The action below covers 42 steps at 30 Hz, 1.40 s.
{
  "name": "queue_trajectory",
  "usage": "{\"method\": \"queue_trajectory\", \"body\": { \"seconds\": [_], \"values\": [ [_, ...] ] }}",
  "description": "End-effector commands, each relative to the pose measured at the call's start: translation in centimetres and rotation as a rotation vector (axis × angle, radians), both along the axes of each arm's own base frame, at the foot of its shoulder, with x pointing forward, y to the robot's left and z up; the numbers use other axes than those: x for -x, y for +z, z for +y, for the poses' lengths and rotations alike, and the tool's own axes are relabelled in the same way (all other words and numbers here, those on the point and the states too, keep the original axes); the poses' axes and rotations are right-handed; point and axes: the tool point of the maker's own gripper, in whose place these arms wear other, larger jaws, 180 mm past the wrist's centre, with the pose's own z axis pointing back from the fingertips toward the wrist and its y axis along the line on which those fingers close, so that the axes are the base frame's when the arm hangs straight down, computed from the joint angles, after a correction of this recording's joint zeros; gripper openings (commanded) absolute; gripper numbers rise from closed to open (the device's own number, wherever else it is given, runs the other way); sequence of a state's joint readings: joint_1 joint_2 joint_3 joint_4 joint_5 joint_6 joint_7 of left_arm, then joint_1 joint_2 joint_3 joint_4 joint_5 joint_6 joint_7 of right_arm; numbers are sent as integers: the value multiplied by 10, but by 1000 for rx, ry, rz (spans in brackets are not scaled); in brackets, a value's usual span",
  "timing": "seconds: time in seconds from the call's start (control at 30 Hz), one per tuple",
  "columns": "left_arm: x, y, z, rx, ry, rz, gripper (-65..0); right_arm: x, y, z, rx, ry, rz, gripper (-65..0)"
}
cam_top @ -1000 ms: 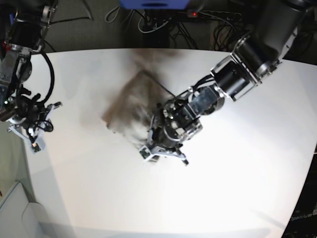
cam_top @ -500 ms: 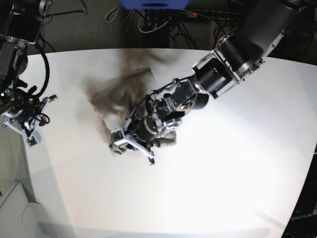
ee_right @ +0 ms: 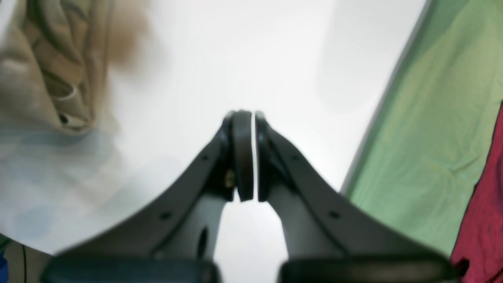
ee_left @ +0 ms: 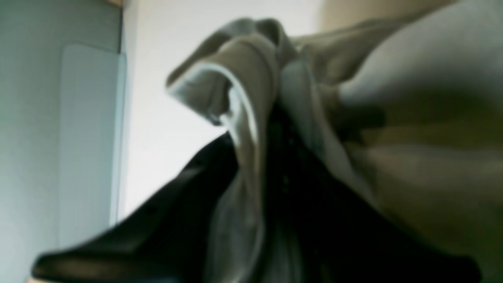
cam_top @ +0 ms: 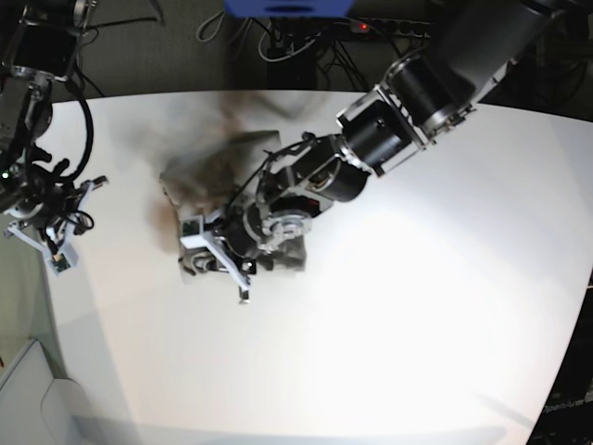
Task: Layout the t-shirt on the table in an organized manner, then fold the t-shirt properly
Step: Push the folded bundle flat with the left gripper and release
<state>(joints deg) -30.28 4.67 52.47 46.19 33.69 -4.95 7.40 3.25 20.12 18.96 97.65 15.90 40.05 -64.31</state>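
The pale grey-beige t-shirt (cam_top: 218,167) lies bunched and motion-blurred on the white table (cam_top: 417,315), left of centre. My left gripper (cam_top: 218,258) is at the shirt's near edge. In the left wrist view it (ee_left: 271,133) is shut on a fold of the t-shirt (ee_left: 243,78), and cloth fills the centre and right of the frame. My right gripper (cam_top: 54,250) is near the table's left edge, apart from the shirt. In the right wrist view it (ee_right: 248,118) is shut and empty above the table (ee_right: 243,59). The t-shirt (ee_right: 47,70) shows at the upper left of that view.
A green cloth (ee_right: 432,118) and a red cloth (ee_right: 485,204) lie beyond the table's edge on the right of the right wrist view. Cables and dark equipment (cam_top: 306,42) sit behind the table's far edge. A pale panel (ee_left: 86,137) stands left in the left wrist view.
My left gripper has swept left across the table, dragging the t-shirt with it. The shirt has bunched and shifted left. The right arm has moved only slightly.
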Motion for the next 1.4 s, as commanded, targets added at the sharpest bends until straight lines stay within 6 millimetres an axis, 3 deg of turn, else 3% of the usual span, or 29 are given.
{"method": "queue_trajectory", "body": {
  "seconds": [0.0,0.13,0.4,0.47,0.7,0.8,0.93,1.2,1.27,1.37],
  "values": [
    [-10,23,-12,27,-19,-59,-582,-9,15,-3,8,5,-51,-650],
    [-5,30,-27,47,-36,-65,-583,-9,15,-2,7,7,-50,-650],
    [-2,28,-36,50,-35,-49,-576,-8,13,2,-4,7,-49,-650],
    [-3,27,-36,45,-35,-48,-535,-8,13,2,-4,7,-49,-650],
    [-4,28,-34,-10,-61,-105,-244,-8,13,2,-4,7,-49,-650],
    [-5,29,-34,-28,-69,-129,-193,-8,13,2,-4,7,-49,-650],
    [-7,35,-34,-27,-71,-149,-186,-8,13,2,-4,7,-49,-650],
    [-40,128,-18,240,78,-246,-186,-10,13,3,-5,10,-51,-650],
    [-46,154,-3,327,139,-272,-186,-11,13,5,-13,11,-54,-650],
    [-56,187,39,454,268,-311,-187,-12,10,17,-43,15,-56,-650]
  ]
}}
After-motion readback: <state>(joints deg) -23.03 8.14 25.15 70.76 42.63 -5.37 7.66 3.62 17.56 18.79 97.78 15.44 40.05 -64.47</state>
